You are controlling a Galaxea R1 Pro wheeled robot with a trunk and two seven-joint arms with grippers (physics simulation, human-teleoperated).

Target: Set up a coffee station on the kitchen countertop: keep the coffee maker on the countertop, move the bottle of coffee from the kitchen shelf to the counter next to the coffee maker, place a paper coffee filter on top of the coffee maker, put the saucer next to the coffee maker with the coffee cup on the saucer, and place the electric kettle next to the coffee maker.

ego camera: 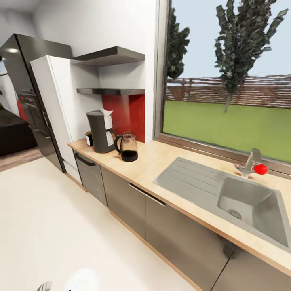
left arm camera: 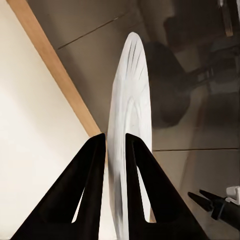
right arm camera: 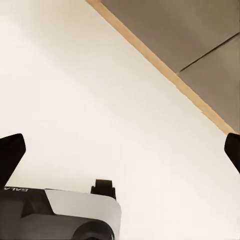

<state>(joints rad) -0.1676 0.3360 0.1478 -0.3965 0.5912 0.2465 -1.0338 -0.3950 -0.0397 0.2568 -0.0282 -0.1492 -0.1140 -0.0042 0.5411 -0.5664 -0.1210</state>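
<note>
My left gripper (left arm camera: 115, 137) is shut on a white saucer (left arm camera: 131, 90), held edge-on between the two dark fingers (left arm camera: 90, 185). My right gripper (right arm camera: 122, 145) is open wide over the pale floor, with nothing between its fingers. At the far left end of the wooden countertop (ego camera: 161, 161) stands the dark coffee maker (ego camera: 99, 132), with a white part sticking up at its top. A glass electric kettle (ego camera: 128, 148) with dark contents stands right beside it. A small dark bottle of coffee (ego camera: 88, 138) sits on its other side.
A steel sink (ego camera: 246, 204) with a drainboard and a faucet (ego camera: 251, 162) with a red knob take up the counter's right part. Two grey shelves (ego camera: 111, 56) hang above the coffee maker. A black fridge (ego camera: 28, 97) stands at the left. Grey cabinet fronts (ego camera: 121, 198) face the open white floor.
</note>
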